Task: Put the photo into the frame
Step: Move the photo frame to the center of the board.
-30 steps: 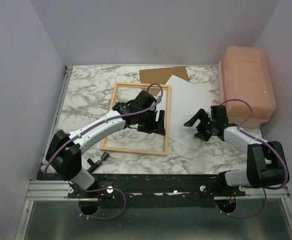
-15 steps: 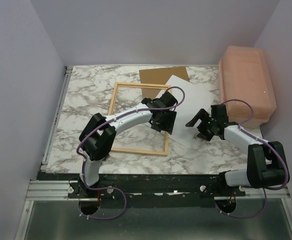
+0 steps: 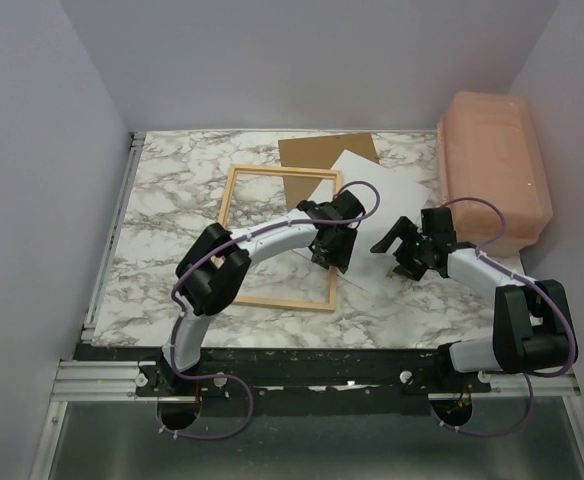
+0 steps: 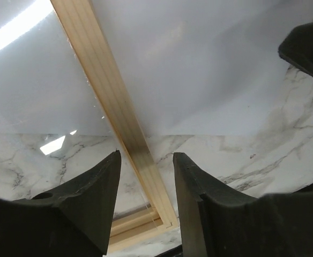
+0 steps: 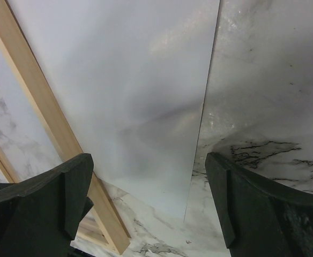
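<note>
Looking down on the marble table (image 3: 167, 205), the frame (image 3: 272, 298) lies flat a bit left of centre, pane showing the marble through it. The photo (image 3: 377, 190) lies white side up mostly right of it, turned at an angle, its left part reaching under the frame's right rail. The sheet's upper part rests over a brown board (image 3: 317, 150) at top centre. From above, sheet & rail overlap. The left gripper (image 3: 332, 250) is at the frame's right rail, near the lower right corner. In its wrist view the two fingers (image 4: 87, 203) stand either side of that rail, w/ the photo's bottom edge just beyond. Jaws are approx half spread, a sliver of gap showing on each side of the wood, so nothing is clamped as far as I can see. The right gripper (image 3: 394, 258) hangs at centre right over the photo's lower right edge. Its jaws are spread wide, one finger on the sheet side, the other above bare marble, & it has hold of nothing. A pink lidded box (image 3: 497, 170) sits in the upper right corner, close beside the sheet
</note>
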Controlling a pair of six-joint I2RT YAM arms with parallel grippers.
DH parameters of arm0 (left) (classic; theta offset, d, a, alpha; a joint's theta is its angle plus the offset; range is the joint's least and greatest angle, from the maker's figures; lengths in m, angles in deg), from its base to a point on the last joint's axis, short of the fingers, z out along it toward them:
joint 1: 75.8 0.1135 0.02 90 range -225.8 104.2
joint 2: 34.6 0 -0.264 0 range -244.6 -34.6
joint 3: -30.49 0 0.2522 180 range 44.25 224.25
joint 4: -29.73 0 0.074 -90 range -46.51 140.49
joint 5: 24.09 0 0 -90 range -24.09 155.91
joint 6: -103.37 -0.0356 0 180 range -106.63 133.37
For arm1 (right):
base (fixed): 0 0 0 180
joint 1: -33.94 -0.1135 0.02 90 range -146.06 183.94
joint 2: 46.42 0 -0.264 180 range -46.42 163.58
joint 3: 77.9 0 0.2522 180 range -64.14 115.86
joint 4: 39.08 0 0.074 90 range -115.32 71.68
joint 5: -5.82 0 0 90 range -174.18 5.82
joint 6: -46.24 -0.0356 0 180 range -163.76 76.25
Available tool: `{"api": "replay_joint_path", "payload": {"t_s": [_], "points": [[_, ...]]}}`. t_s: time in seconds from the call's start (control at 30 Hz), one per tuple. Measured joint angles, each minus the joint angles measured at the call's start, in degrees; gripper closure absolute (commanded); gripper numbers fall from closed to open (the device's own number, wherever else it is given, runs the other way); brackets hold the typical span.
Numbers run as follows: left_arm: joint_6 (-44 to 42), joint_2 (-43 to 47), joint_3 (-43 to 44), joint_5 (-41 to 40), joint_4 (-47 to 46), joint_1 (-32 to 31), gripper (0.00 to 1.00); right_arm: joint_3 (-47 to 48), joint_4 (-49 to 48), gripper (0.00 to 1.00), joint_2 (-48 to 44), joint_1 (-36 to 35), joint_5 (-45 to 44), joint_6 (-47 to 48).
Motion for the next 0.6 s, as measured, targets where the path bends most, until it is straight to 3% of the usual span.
{"api": "replay_joint_path", "payload": {"t_s": [0.27, 0.5, 0.6], "points": [[0.2, -2.4, 0.1, 0.0, 0.0, 0.0, 0.66, 0.0, 0.0, 0.05, 0.0, 0.0, 0.1, 0.2], [1.1, -2.7, 0.6, -0.3, 0.5, 0.0, 0.96, 0.0, 0.0, 0.05, 0.0, 0.0, 0.2, 0.6], [2.1, -3.4, 1.9, -0.6, 2.0, 0.0, 1.0, 0.0, 0.0, 0.05, 0.0, 0.0, 0.3, 0.9]]}}
